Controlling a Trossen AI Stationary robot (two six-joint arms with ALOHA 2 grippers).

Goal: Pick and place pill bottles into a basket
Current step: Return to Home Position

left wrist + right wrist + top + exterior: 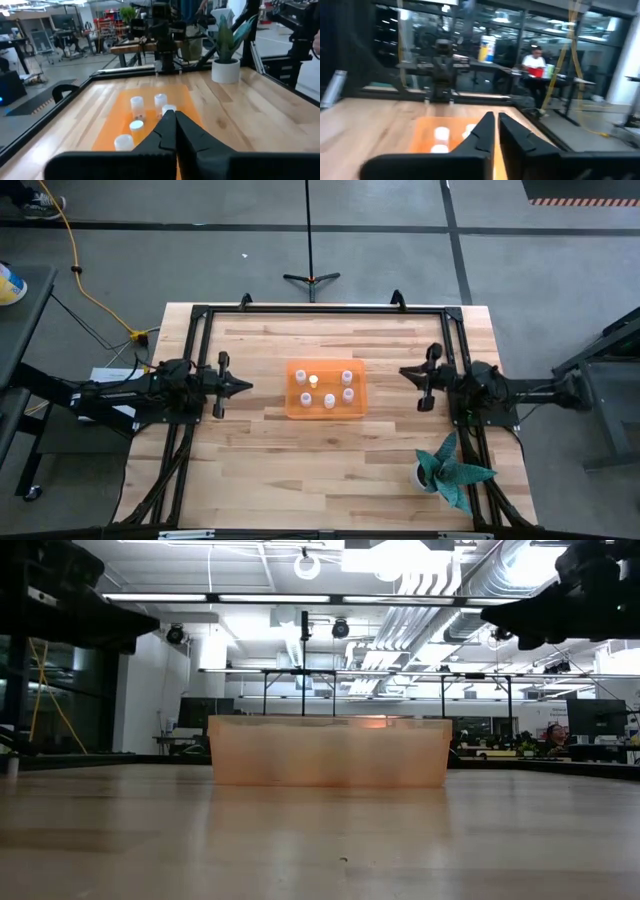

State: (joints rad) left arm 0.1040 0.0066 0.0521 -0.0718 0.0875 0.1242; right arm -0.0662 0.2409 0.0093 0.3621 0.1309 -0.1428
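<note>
The orange translucent basket (326,389) stands on its base at the middle of the table and also shows in the low view (328,751). Several small white pill bottles (329,400) stand upright inside it; they also show in the left wrist view (137,104). My left gripper (246,386) is shut and empty, left of the basket and raised above the table. My right gripper (404,371) is shut and empty, right of the basket and raised above the table.
A teal leafy plant in a white pot (446,470) stands at the table's near right corner. A black frame (320,310) runs around the table's edges. A person sits in the room beyond the table in the right wrist view (534,62).
</note>
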